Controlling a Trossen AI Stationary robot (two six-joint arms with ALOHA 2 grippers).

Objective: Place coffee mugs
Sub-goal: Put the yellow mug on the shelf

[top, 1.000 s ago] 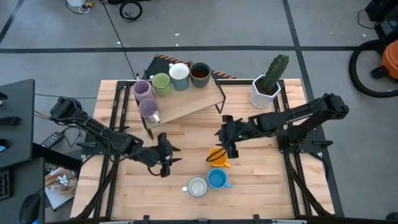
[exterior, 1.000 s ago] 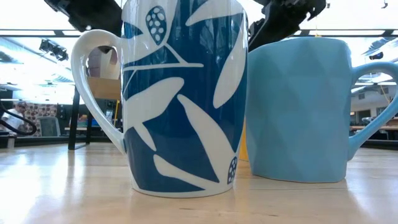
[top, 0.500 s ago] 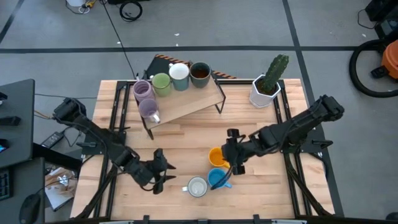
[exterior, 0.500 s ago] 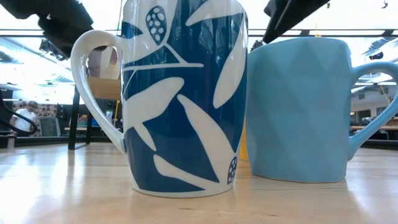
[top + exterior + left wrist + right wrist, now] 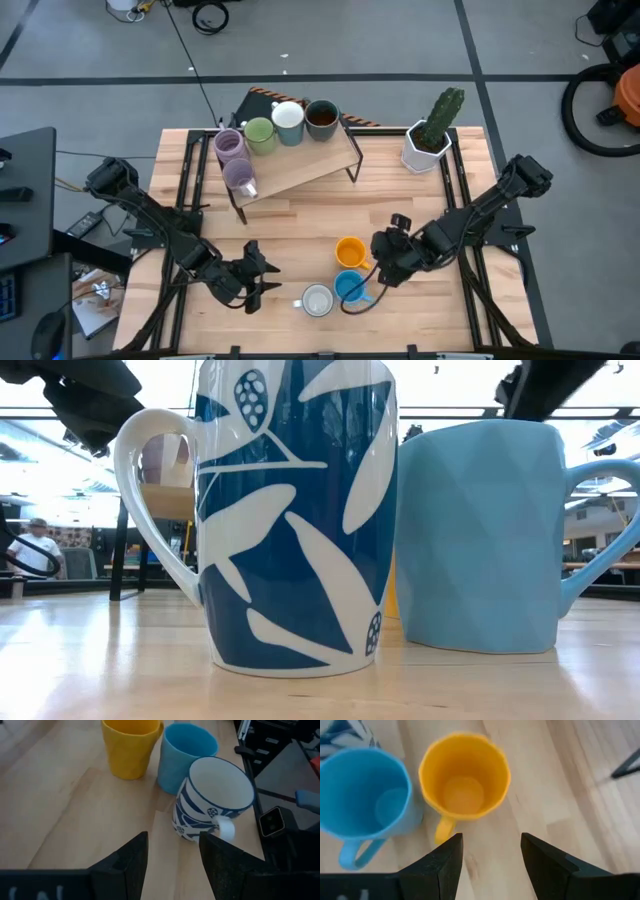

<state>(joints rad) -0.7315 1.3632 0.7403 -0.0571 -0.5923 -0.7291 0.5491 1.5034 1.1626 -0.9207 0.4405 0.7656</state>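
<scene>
Three mugs stand upright near the table's near edge: an orange one point(image 5: 350, 250) point(image 5: 465, 775), a light blue one point(image 5: 350, 287) point(image 5: 480, 530) and a white one with a blue leaf pattern point(image 5: 317, 300) point(image 5: 295, 510) point(image 5: 215, 802). Five more stand on a raised wooden shelf point(image 5: 300, 170): two purple point(image 5: 229, 143) point(image 5: 238, 175), a green point(image 5: 259, 133), a white point(image 5: 288, 120) and a dark brown point(image 5: 322, 118). My left gripper point(image 5: 255, 275) point(image 5: 172, 855) is open, left of the patterned mug. My right gripper point(image 5: 385, 262) point(image 5: 491, 850) is open, right of the orange mug, clear of it.
A white faceted pot with a green cactus point(image 5: 428, 140) stands at the far right corner of the table point(image 5: 300, 225). The shelf's black legs point(image 5: 352, 172) stand mid-table. Bare wood lies between the shelf and the three mugs. A person point(image 5: 35, 545) shows far off in the room.
My right gripper has moved from over the orange mug toward the near edge and the right, ending beside it. The orange mug now stands upright on the table by the blue one. My left gripper has drawn back toward the near left corner.
</scene>
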